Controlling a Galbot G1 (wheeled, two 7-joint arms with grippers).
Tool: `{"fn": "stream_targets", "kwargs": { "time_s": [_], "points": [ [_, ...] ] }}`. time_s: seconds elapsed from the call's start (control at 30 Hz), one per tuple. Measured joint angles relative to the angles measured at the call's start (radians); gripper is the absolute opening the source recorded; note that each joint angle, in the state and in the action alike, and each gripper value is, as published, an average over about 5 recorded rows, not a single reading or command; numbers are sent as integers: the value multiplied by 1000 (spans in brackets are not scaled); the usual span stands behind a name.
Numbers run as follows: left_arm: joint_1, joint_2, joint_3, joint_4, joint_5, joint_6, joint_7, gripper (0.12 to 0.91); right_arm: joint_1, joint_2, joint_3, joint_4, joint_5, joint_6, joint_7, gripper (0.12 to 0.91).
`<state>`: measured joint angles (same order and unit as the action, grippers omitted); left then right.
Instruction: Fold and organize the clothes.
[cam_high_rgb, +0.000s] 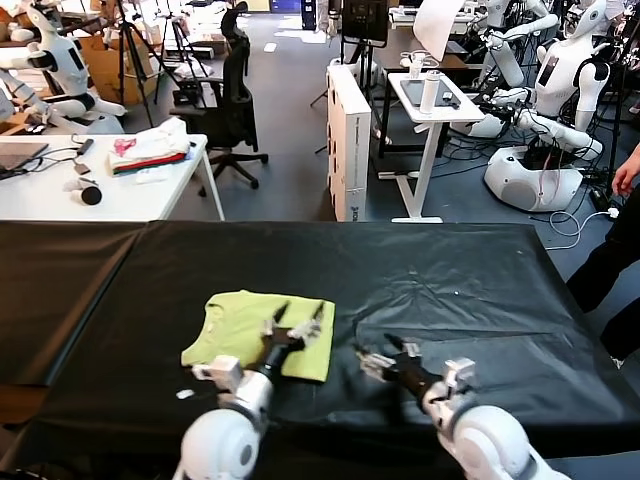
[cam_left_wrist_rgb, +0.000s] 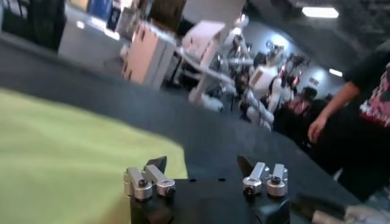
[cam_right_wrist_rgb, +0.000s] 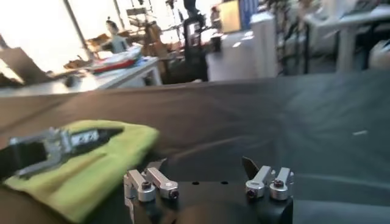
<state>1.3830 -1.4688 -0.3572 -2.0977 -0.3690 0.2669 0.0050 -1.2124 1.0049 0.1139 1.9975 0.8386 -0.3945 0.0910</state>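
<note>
The lime T-shirt (cam_high_rgb: 255, 333) lies folded into a rough rectangle on the black table (cam_high_rgb: 450, 290), left of centre and toward the near side. My left gripper (cam_high_rgb: 297, 322) hovers over the shirt's right part, fingers (cam_high_rgb: 318, 322) spread and released, holding nothing. From the left wrist, the yellow-green T-shirt (cam_left_wrist_rgb: 67, 158) fills the space beside my open fingers (cam_left_wrist_rgb: 157, 164), with bare black table (cam_left_wrist_rgb: 219, 137) beyond. My right gripper (cam_high_rgb: 385, 352) sits just right of the shirt, over dark table cloth, its fingers (cam_high_rgb: 365, 357) open too and empty. From the right wrist I see the shirt (cam_right_wrist_rgb: 91, 164) with my left gripper (cam_right_wrist_rgb: 55, 146) low over it. Far off to the left, a white desk (cam_high_rgb: 60, 190) carries a heap of white, pink and red fabric (cam_high_rgb: 150, 150).
</note>
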Motion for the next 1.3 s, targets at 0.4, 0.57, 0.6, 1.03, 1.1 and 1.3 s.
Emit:
{"fn": "stream_targets", "kwargs": {
  "time_s": [0.4, 0.57, 0.6, 1.03, 1.1, 1.3],
  "points": [
    [50, 23, -132, -84, 21, -43, -5, 907, 137, 77, -137, -119, 95, -9, 45, 771],
    [60, 21, -146, -89, 21, -43, -5, 907, 129, 82, -128, -128, 97, -1, 38, 614],
    [62, 20, -149, -90, 21, -43, -5, 907, 126, 82, -124, -130, 97, 2, 37, 562],
    [73, 22, -176, -77, 27, -49, -6, 907, 78, 49, -16, -145, 90, 36, 44, 150],
    [73, 24, -183, -71, 27, -50, -6, 907, 67, 39, 10, -142, 89, 36, 47, 149],
    [70, 30, -197, -50, 25, -61, -6, 907, 32, 6, 91, -140, 89, 34, 50, 148]
  ]
}}
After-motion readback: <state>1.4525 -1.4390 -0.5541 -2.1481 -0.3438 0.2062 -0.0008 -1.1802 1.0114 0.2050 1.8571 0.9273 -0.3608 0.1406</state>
